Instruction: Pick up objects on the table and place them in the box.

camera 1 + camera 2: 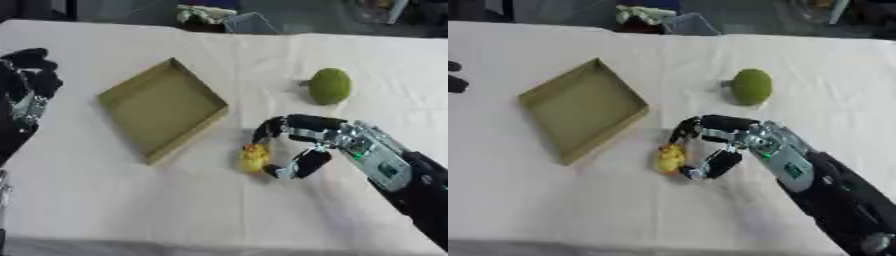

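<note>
Three objects on a white table (pixel 131 200), small yellow lumpy object (pixel 254 157) standing roughly upright just right of the shallow tan box (pixel 162 107), right hand (pixel 302 142) curled around it, round green fruit (pixel 330 86) farther back, left hand (pixel 26 80) at left edge, fingers relaxed.

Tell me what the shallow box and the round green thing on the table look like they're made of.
The box looks like cardboard: matte olive-tan, thin straight walls, sharp folded corners. The green object has a dull, slightly rough-looking skin and a rounded fruit shape; it could be real fruit or a plastic or foam replica, and the views leave that open.
</note>
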Robot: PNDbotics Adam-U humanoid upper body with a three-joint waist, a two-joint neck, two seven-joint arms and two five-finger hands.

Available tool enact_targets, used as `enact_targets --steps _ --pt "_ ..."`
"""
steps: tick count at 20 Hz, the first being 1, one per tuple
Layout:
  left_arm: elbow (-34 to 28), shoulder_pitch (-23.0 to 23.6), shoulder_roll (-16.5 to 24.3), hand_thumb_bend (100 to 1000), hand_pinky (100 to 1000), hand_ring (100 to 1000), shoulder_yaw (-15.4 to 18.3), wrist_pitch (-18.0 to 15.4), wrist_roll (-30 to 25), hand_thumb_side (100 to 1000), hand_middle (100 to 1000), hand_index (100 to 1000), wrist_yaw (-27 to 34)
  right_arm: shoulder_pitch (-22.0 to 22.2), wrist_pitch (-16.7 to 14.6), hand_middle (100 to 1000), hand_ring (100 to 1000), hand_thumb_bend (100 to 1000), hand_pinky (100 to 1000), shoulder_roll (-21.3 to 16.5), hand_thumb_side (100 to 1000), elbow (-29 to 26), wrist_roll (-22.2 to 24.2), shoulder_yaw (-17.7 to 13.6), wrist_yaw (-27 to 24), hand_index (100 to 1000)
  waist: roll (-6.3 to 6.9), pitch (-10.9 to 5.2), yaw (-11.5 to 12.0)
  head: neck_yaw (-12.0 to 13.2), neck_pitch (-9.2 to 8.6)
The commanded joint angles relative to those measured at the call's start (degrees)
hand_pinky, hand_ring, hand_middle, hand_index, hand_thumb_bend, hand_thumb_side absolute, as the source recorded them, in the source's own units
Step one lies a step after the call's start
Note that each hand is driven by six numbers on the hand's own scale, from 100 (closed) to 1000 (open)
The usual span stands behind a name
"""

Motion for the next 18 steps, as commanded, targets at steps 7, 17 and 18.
enact_targets --steps 7,17,18 --pt "-0.92 -0.41 0.86 448 660 605 0.02 0.03 0.01 697 646 810 0.05 -1.16 -0.41 803 839 162 795 2.2 238 2.15 -3.39 -1.81 4.18 695 0.28 -0.53 0.02 -0.11 0.29" --pt "-1.0 -0.37 0.87 446 661 604 0.09 0.01 0.06 697 646 810 0.16 -2.53 0.11 744 800 100 767 2.26 105 -0.98 -13.71 -2.86 3.12 448 0.31 -0.67 -0.1 0.05 0.29" --pt "-1.0 -0.33 0.89 446 661 604 0.09 0.01 0.05 697 646 810 0.17 -3.02 0.44 743 800 100 766 1.92 105 -1.91 -14.62 -2.56 2.38 447 0.3 -0.72 -0.11 0.06 0.29"
